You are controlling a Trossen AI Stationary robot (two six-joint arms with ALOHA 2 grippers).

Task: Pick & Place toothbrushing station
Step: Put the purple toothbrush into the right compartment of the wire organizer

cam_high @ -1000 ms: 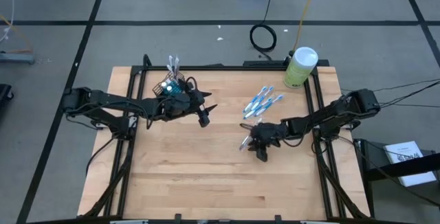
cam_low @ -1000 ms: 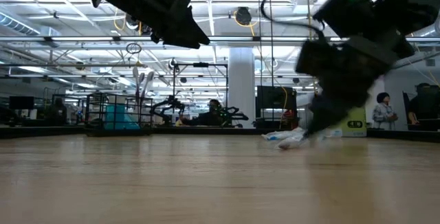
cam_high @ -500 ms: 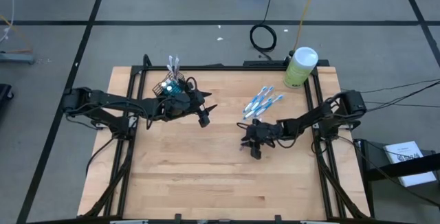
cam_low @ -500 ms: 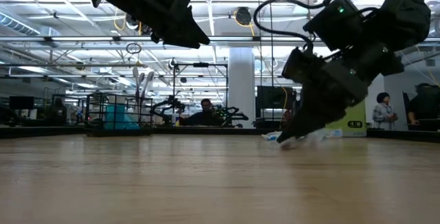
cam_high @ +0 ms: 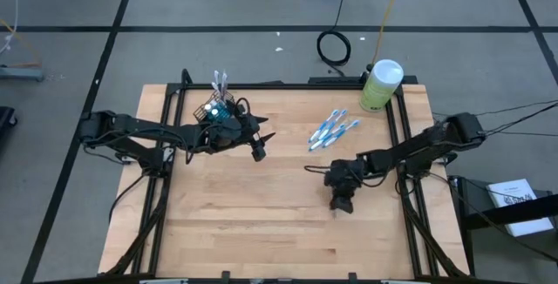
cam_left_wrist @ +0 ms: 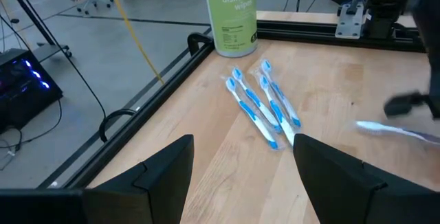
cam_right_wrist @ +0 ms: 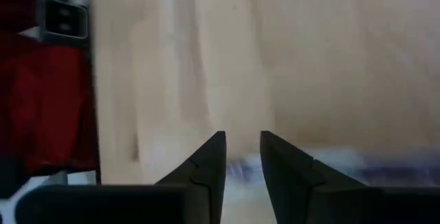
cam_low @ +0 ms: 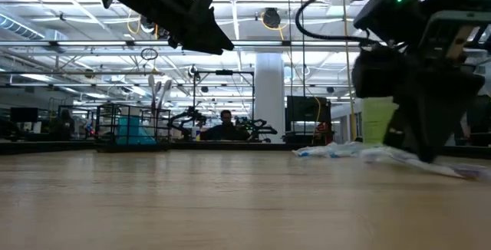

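Pale wooden table (cam_high: 261, 223) lay bare toward six o'clock, black rails edging both sides. Your right claw (cam_high: 340, 202) sat low at four o'clock, narrowly parted around a purple-and-white toothbrush (cam_right_wrist: 240, 168); square it before clenching, I judged. Four slim blue-and-white toothbrushes (cam_high: 332, 130) lay at one o'clock, the dark wire-mesh cup holder (cam_high: 215, 109) at eleven beside your released left claw (cam_high: 258, 152).

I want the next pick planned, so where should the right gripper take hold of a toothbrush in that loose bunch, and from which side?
Judging by pose, grip a toothbrush at mid-handle, from straight above: the bunch lies flat on the table, handles side by side.
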